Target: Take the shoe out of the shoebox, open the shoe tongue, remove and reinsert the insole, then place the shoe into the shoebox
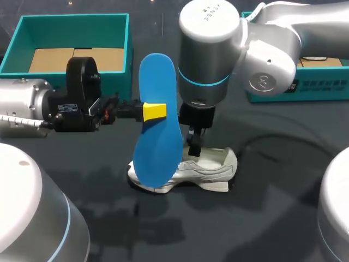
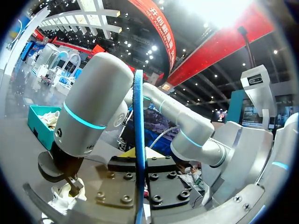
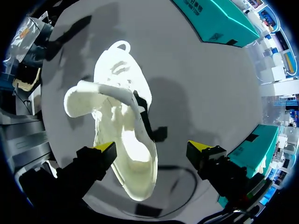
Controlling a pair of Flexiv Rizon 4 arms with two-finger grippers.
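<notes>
The left gripper (image 1: pixel 154 111) is clamped on the blue insole (image 1: pixel 158 147), holding it upright over the left end of the white shoe (image 1: pixel 212 166). The shoe sits mid-table (image 1: pixel 283 207), well apart from the teal shoebox (image 1: pixel 71 19) at the far left. The right gripper (image 3: pixel 153 148) is down at the shoe's opening, fingers spread wide, clamping nothing. My worry is that the insole, pinched at one edge, could swivel or buckle against the collar. The ungripped shoe might skid or tip.

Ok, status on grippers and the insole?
Left gripper shut on blue insole, upright above white shoe. Right gripper open over shoe opening, possibly in the insole's way.
</notes>
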